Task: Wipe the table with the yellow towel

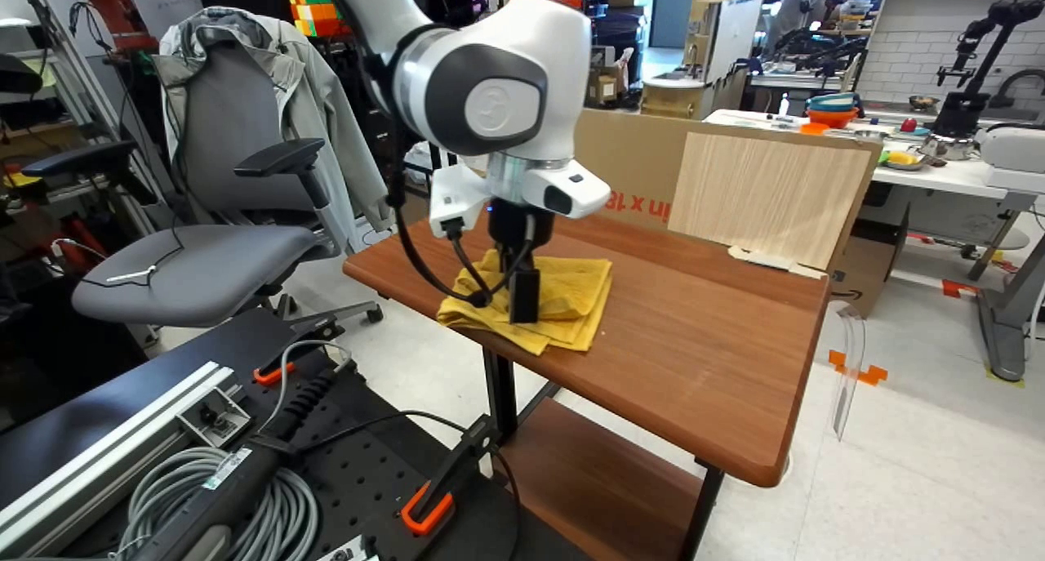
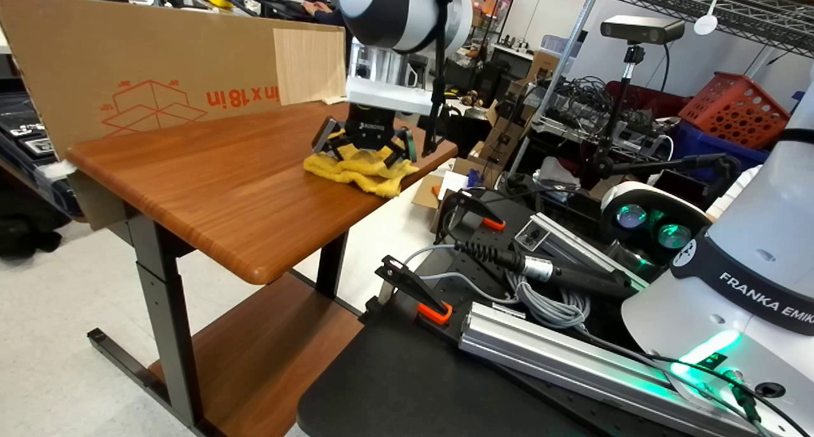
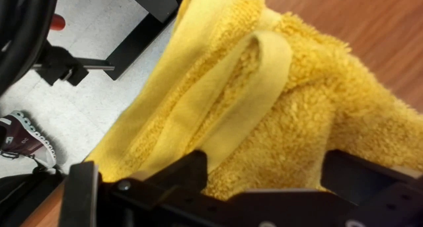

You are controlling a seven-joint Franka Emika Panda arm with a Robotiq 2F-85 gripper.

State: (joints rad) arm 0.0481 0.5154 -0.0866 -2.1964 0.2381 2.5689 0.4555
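The yellow towel (image 1: 575,291) lies folded and rumpled on the brown wooden table (image 1: 694,340), near one edge, with a corner just over that edge. It shows in an exterior view (image 2: 362,173) with raised folds. My gripper (image 2: 367,152) points down low on the towel, its fingers spread wide. In the wrist view, my gripper (image 3: 264,161) has a broad gap between its black fingers, and towel cloth (image 3: 290,121) fills that gap without a visible pinch. A loop of the towel's hem stands up in front of the fingers. The contact under the fingertips is hidden.
A cardboard sheet (image 2: 76,62) with a light wood panel (image 1: 763,189) stands along the table's far edge. A black bench (image 2: 394,373) with clamps, cables and a metal rail is beside the robot base (image 2: 731,284). A grey chair (image 1: 204,259) stands nearby.
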